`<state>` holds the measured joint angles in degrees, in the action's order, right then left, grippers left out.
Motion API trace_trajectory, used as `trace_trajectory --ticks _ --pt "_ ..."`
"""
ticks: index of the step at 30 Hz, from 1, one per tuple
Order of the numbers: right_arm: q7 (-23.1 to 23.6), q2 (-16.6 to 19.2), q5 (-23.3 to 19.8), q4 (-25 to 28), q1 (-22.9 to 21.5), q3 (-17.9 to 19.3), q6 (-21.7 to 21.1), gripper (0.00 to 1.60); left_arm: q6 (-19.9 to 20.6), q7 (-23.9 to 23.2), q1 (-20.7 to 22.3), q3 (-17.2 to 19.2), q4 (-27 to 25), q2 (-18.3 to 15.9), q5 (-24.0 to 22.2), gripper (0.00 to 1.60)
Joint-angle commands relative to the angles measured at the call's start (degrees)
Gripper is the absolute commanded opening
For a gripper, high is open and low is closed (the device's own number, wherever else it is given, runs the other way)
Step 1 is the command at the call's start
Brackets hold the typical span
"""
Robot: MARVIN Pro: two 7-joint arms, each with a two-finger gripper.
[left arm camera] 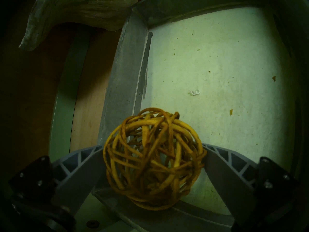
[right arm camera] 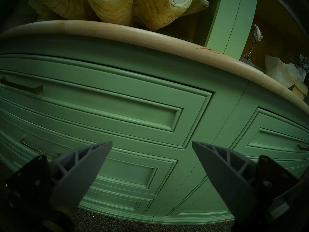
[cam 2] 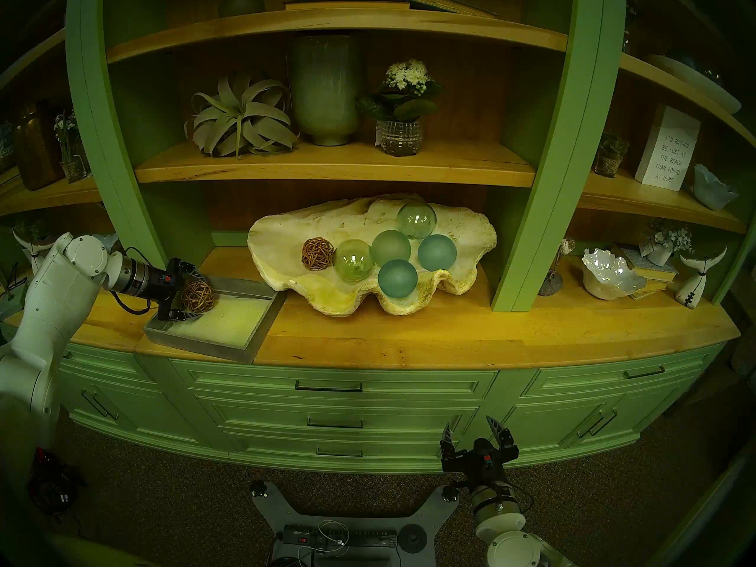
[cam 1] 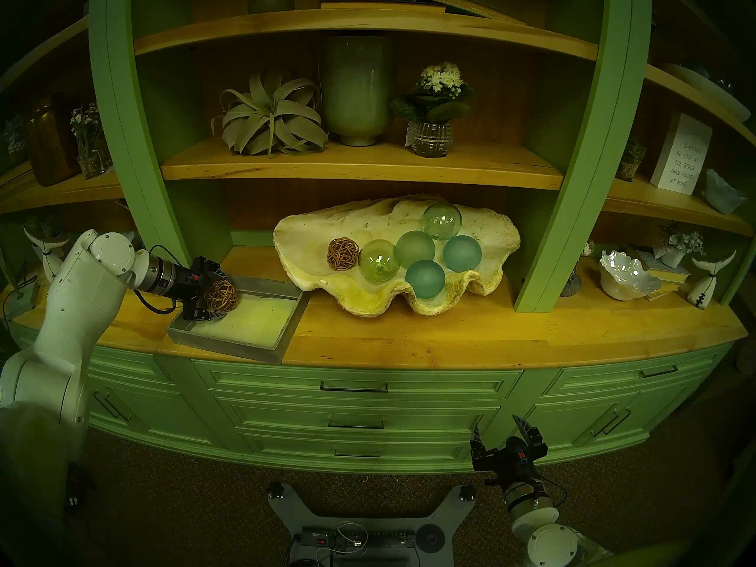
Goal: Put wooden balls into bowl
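Observation:
One wooden ball (cam 1: 343, 254) lies in the left part of the bowl (cam 1: 315, 230), a huge cream clam shell on the counter. A second wooden ball (cam 1: 221, 295) sits at the back left corner of a shallow grey tray (cam 1: 255, 322). My left gripper (cam 1: 220, 294) reaches in from the left, open, with a finger on either side of this ball (left arm camera: 153, 159), close against it. In the left wrist view the gripper (left arm camera: 152, 145) straddles it over the tray (left arm camera: 209, 67). My right gripper (cam 1: 496, 425) hangs low before the drawers, open and empty (right arm camera: 152, 141).
Several green and teal glass balls (cam 1: 425, 279) fill the bowl's middle and right. A green upright post (cam 1: 544, 243) stands right of the bowl, another behind the tray (cam 1: 163, 210). A shelf runs close above the shell. A white ruffled bowl (cam 1: 628, 273) sits far right.

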<state>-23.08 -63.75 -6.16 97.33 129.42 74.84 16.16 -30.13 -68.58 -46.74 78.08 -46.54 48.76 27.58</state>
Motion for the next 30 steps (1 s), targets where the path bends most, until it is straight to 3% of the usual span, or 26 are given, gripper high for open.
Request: trace_trajectory --ticks 1,2,8,11,19,30 --pt "-0.03 0.07 0.07 1.59 -0.16 0.14 0.26 1.60 -0.54 0.16 3.59 0.37 -1.04 0.76 -0.25 0.08" --pt "-0.03 0.07 0.06 1.61 -0.15 0.15 0.25 1.60 -0.68 0.07 3.35 0.43 -1.24 0.58 -0.19 0.00" --pt "-0.03 0.08 0.06 1.64 -0.13 0.15 0.24 1.60 -1.14 -0.47 2.38 1.11 -1.50 -0.65 -0.50 0.00" --pt "-0.03 0.05 0.08 1.52 -0.21 0.13 0.30 1.60 -1.83 -2.39 0.28 2.73 -6.29 -1.80 -3.53 0.00" --pt "0.00 -0.06 0.11 1.00 -0.47 0.05 0.34 1.60 -3.29 -5.62 1.97 6.81 -12.63 -2.99 -9.80 0.00" --pt "0.01 -0.10 0.12 0.80 -0.55 0.03 0.36 1.60 0.72 -7.12 -4.61 11.27 -21.08 -4.83 -19.16 0.00"
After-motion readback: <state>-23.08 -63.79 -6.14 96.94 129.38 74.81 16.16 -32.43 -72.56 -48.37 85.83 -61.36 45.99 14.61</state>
